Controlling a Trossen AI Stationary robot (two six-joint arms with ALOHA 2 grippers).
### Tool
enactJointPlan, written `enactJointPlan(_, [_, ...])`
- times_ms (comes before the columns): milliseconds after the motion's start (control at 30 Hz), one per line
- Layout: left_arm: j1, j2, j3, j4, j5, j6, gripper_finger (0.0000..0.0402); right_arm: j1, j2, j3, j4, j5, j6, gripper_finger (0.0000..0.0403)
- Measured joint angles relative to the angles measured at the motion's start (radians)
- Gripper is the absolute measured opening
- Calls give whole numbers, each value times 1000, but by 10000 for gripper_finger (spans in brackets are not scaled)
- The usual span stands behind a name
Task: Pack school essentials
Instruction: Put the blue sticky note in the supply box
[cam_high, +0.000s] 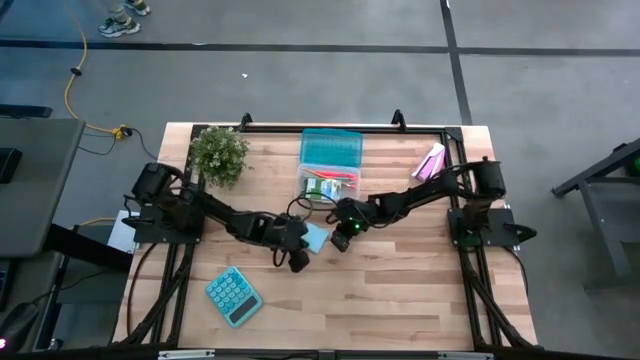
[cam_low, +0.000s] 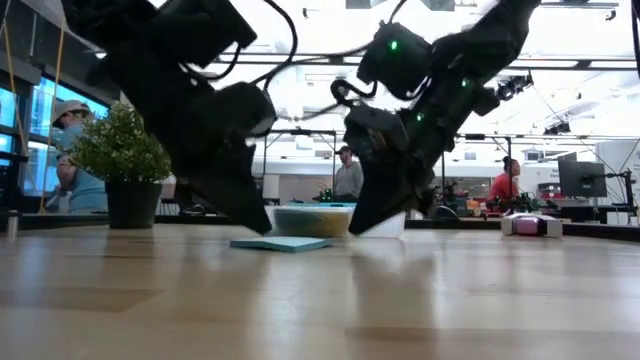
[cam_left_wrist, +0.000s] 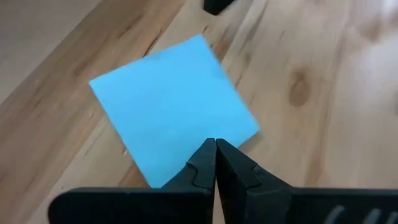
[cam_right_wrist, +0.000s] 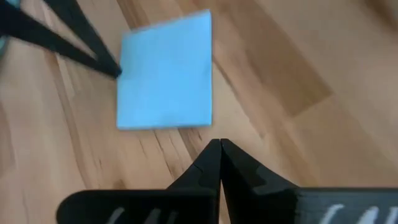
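**Blue pad flat on the wood, both grippers pinched shut beside it**

Light-blue square note pad (cam_high: 316, 238) lies flat on the bare wooden table (cam_high: 400, 290), mid-table, and I've got an arm on either side of it. My left wrist camera shows the left gripper (cam_left_wrist: 215, 144) with its fingers pressed together, tips just over the pad's near edge, gripping nothing. The right wrist camera shows the right gripper (cam_right_wrist: 219, 144) equally closed and empty, just short of the pad (cam_right_wrist: 165, 71), wood between them. From overhead I see more: the clear teal box (cam_high: 331, 160) behind the pad with stationery inside, the potted plant (cam_high: 219, 155) at the back left, the teal calculator (cam_high: 234, 296) near the front, and a pink-and-white packet (cam_high: 430, 161) at the back right. At table height, the box shows between both arms.
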Motion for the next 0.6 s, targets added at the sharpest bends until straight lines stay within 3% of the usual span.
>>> enactJointPlan(233, [-34, -73, 1, -98, 47, -25, 0, -10, -31, 0, -8, 53, -5, 0])
enactJointPlan(433, [-72, -25, 0, -103, 69, -86, 0, -26, -17, 1, 9, 54, -4, 0])
enactJointPlan(600, [-91, -15, 3, -47, 21, 81, 0, -32, -17, 1, 12, 53, -5, 0])
